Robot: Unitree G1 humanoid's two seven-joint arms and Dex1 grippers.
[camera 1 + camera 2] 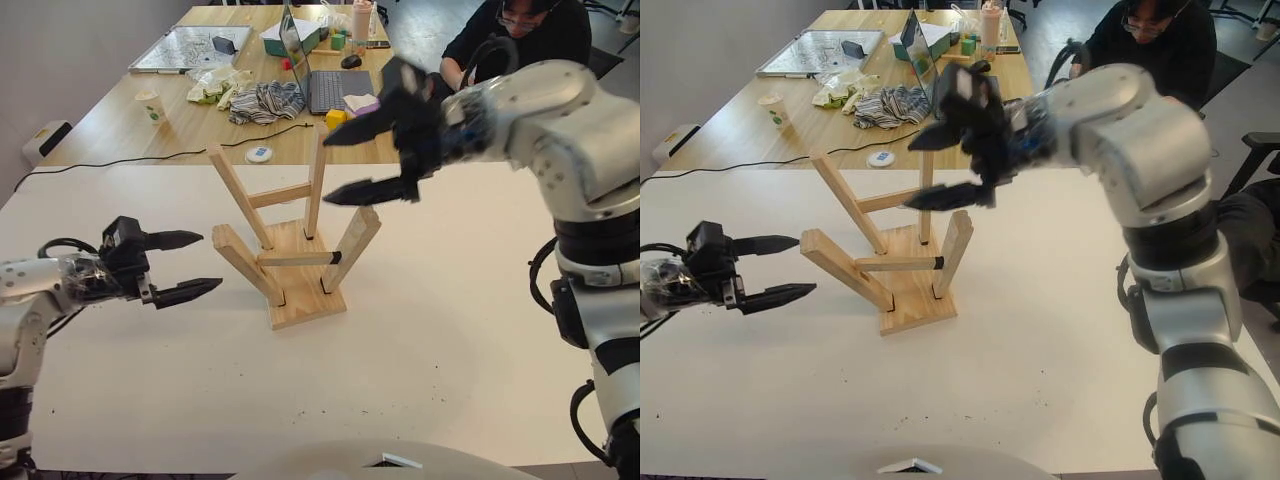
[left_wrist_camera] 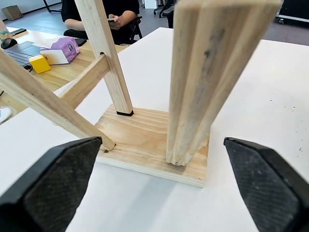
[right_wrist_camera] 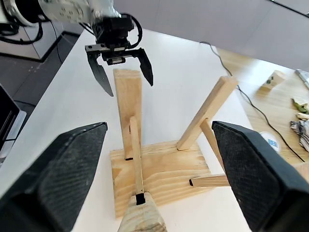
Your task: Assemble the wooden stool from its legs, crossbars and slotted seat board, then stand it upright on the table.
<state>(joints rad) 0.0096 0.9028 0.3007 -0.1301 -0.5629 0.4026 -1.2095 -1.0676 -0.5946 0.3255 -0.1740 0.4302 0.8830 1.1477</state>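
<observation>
The stool (image 1: 290,255) is upside down on the white surface (image 1: 450,350). Its seat board (image 1: 305,300) lies flat. The legs (image 1: 240,197) stick up, with crossbars (image 1: 280,194) between them. My left end effector (image 1: 210,262) is wide open, up beside the top of a stool leg. My right end effector (image 1: 326,168) is open too, up by the leg tops.

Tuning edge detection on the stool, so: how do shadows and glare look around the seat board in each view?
Left eye view: the seat board throws only a faint, soft shadow on the white table, with no glare. Left wrist view: a soft grey shadow lies along the board's near edge. Right wrist view: even light, no hard shadow lines.
</observation>
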